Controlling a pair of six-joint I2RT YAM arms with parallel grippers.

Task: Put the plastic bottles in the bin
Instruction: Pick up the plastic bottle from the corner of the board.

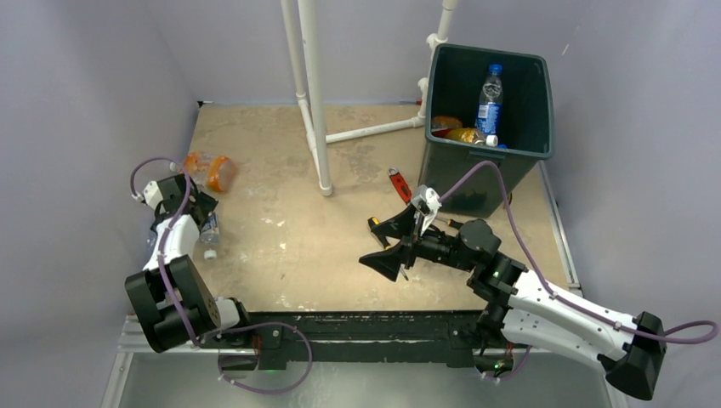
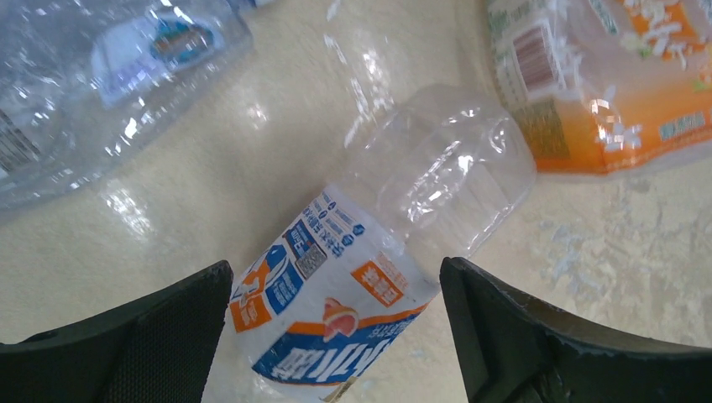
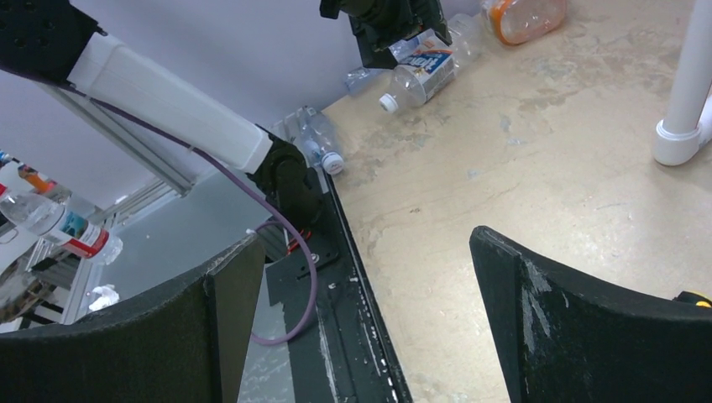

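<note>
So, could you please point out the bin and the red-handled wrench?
bin [image 1: 446, 166]: top external view, front wall.
red-handled wrench [image 1: 398, 184]: top external view, red handle.

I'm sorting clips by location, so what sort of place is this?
Likely a robotics lab test cell: left arm and right arm bolted to a worn table, plain grey walls boxing it in, a white pipe frame standing on it.

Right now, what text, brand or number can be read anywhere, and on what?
No text is legible.
Clear bottle between the left gripper's fingers: blue-and-orange label, print blurred.
Orange-labelled bottle: barcode, digits too small.
Blue-capped bottle in the bin: label too small.
</note>
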